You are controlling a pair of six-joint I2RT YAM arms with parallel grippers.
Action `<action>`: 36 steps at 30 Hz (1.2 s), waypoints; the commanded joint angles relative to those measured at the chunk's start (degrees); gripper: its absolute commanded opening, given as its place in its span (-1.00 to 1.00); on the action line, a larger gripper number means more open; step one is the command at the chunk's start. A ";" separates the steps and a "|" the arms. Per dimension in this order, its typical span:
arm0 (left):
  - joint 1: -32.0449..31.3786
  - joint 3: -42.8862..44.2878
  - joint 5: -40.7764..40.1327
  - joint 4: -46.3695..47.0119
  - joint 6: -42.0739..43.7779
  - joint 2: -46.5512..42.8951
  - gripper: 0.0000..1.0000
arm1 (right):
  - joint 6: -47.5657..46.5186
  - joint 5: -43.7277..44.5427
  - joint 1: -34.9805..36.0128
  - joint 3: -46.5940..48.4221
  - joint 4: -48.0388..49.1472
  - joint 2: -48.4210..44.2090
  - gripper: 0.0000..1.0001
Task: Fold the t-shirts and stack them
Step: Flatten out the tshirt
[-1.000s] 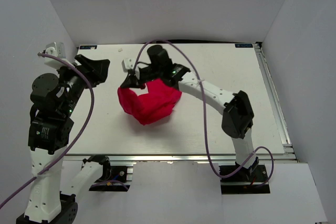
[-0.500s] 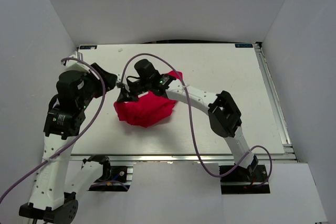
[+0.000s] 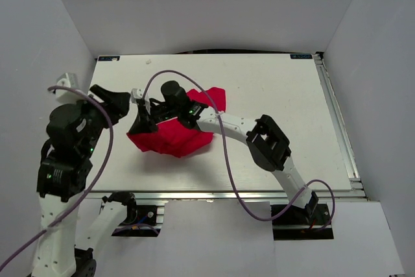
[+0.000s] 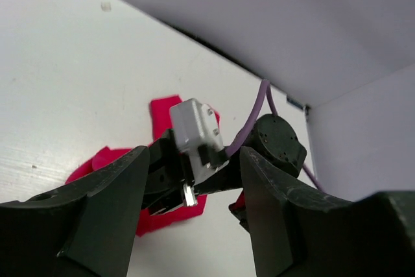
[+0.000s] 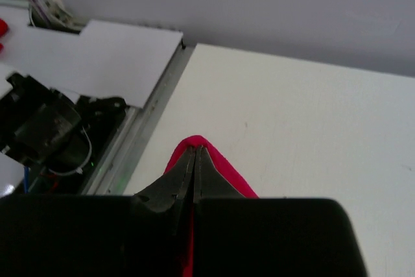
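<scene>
The red t-shirt (image 3: 174,135) lies crumpled on the white table (image 3: 279,95), left of centre, with one flap reaching back right. My right gripper (image 3: 139,129) reaches across to the shirt's left edge and is shut on a fold of it. In the right wrist view the shut jaws pinch the red fabric (image 5: 220,163) at their tips (image 5: 194,150). My left gripper (image 3: 117,103) hovers just left of the right gripper, open and empty. In the left wrist view its fingers (image 4: 194,160) frame the right wrist and the shirt (image 4: 97,160).
White walls enclose the table on three sides. An aluminium rail (image 3: 338,121) runs along the table's right edge. The right arm's purple cable (image 3: 188,74) arcs over the shirt. A small white scrap (image 3: 150,61) lies near the back left corner.
My right gripper has pulled the shirt's edge left and toward the near side, stretching the cloth wider. My left arm swung toward the shirt, then drew back left.
</scene>
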 commanded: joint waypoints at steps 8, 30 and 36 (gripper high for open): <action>0.04 6.39 -7.52 0.40 -1.19 -5.21 0.38 | 18.09 10.45 0.23 16.72 16.60 0.99 -1.00; 0.04 -5.64 0.48 -0.04 -3.83 2.25 0.39 | -7.00 -7.82 -16.02 5.49 -12.71 -4.36 0.28; 0.13 -9.96 4.08 -6.69 2.14 12.96 0.37 | -26.12 -8.26 -20.15 -10.57 -27.00 -15.25 0.28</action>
